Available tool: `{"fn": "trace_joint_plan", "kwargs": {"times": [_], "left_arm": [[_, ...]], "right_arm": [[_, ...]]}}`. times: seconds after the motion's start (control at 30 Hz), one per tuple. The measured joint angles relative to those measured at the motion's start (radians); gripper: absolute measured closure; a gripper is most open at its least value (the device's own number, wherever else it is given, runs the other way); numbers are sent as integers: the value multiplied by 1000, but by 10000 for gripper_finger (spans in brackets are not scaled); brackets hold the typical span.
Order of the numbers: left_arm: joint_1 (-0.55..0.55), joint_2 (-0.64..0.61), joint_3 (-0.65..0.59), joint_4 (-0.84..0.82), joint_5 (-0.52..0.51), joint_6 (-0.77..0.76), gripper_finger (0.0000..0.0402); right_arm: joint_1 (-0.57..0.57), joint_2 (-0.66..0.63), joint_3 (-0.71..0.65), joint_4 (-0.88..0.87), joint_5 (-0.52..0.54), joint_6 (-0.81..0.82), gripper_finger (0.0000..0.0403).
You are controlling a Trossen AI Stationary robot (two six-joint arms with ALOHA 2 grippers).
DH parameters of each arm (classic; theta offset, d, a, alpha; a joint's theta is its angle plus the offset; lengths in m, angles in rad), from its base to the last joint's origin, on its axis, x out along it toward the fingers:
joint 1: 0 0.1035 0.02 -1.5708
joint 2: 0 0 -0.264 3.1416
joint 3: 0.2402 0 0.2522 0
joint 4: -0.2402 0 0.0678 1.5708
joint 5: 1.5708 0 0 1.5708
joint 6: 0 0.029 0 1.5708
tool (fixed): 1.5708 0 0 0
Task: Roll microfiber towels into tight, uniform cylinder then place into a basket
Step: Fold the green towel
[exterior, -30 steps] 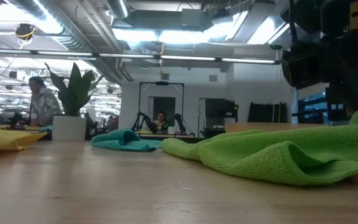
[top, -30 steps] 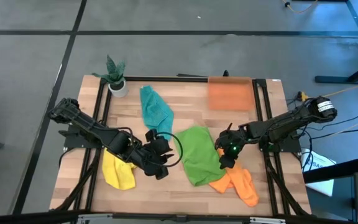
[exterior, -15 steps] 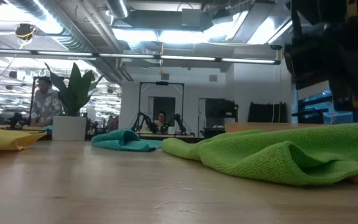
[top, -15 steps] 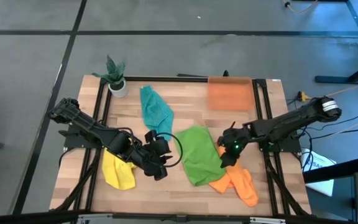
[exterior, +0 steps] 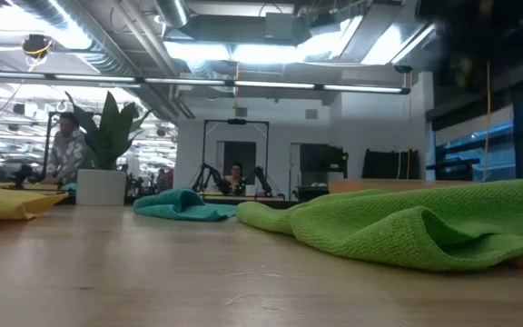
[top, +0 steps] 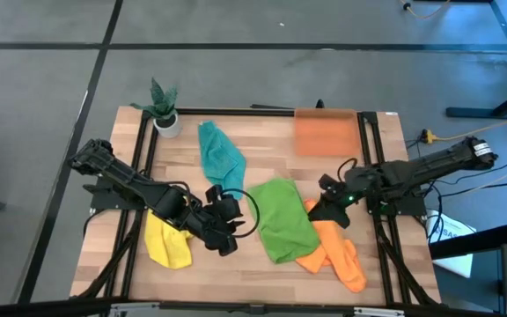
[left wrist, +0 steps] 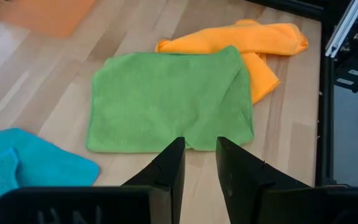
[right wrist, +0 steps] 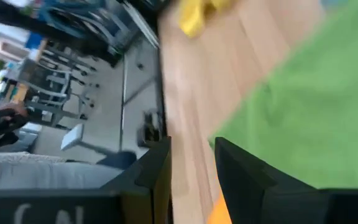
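The bright green towel [top: 284, 220] lies spread on the table's middle, its right edge over the orange towel [top: 334, 255]. The teal towel [top: 219, 158] lies crumpled at the far left and the yellow towel [top: 167, 239] at the near left. The orange basket [top: 326, 132] stands at the far right. My left gripper [top: 234, 224] hovers open just left of the green towel [left wrist: 166, 102], pointing at it. My right gripper [top: 319, 210] is open above the green towel's right edge [right wrist: 303, 106], with nothing between its fingers.
A small potted plant [top: 164, 110] stands at the far left corner. Black frame rails [top: 370, 150] run along the table's sides. Bare wood lies between the teal towel and the basket. In the low view a person [exterior: 64, 156] shows in the room behind.
My right gripper has risen from the seam between the green and orange towels and drawn back toward the table's right edge, rolling and tipping up toward level; it has risen to the low view's top edge. More of the orange towel now shows. The towels lie as before.
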Motion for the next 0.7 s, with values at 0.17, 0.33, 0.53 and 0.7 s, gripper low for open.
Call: {"fn": "trace_joint_plan", "kwargs": {"times": [0.17,0.33,0.53,0.7], "left_arm": [[3,15,-1,9,27,12,319],[8,78,1,43,40,130,319],[-4,202,-1,151,76,265,319],[-4,292,-1,322,104,309,319]], "right_arm": [[19,-4,128,-45,81,-276,279],[19,-4,251,-242,138,-482,279],[15,-3,347,-471,172,-587,279],[15,-4,399,-614,159,-593,279]]}}
